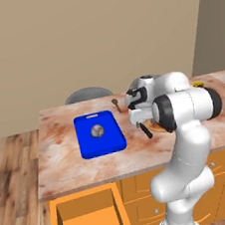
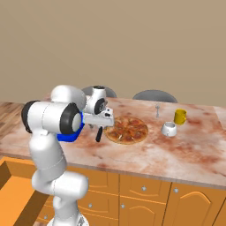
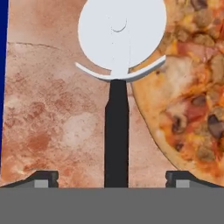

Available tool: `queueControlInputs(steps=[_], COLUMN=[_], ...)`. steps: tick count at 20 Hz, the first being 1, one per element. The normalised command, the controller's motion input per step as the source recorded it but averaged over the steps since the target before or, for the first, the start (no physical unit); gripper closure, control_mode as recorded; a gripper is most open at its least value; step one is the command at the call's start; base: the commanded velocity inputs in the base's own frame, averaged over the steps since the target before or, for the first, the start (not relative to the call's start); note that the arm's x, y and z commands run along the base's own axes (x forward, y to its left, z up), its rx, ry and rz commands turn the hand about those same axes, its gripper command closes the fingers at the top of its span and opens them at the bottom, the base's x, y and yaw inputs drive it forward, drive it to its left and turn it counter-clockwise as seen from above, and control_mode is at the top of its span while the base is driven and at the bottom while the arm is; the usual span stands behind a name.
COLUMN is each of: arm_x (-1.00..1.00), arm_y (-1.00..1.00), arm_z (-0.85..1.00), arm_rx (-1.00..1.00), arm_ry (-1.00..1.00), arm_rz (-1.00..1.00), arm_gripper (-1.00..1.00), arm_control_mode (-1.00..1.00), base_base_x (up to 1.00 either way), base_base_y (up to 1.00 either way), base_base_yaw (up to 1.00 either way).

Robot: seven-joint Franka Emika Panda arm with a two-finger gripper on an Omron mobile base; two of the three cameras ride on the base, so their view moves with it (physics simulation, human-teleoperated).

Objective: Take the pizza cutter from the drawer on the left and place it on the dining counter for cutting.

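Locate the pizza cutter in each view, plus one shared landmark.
Left base view: pizza cutter, dark handle just below the gripper, right of the blue cutting board.
Right base view: handle left of the pizza.
Hand view: centre, black handle between the open fingertips, white wheel at top.
Shared landmark: the pizza.

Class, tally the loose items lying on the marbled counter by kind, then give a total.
Utensils: 3, pizza cutter, wooden spoon, silver utensil
Vessels: 2, yellow mug, white bowl
Food: 1, pizza
Boards: 1, blue cutting board
Round grey object on the board: 1
Total: 8
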Motion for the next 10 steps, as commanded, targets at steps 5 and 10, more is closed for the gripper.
queueControlInputs(steps=[5,10], arm_x=[-0.54,-0.64], arm_y=[0.00,0.00], arm_z=[0.63,0.67], arm_rx=[-0.02,-0.01], arm_ry=[-0.06,-0.02], arm_rz=[0.00,0.00], arm_gripper=[-1.00,-1.00], arm_control_mode=[-1.00,-1.00], base_base_x=[0.00,0.00], base_base_y=[0.00,0.00], base_base_yaw=[0.00,0.00])
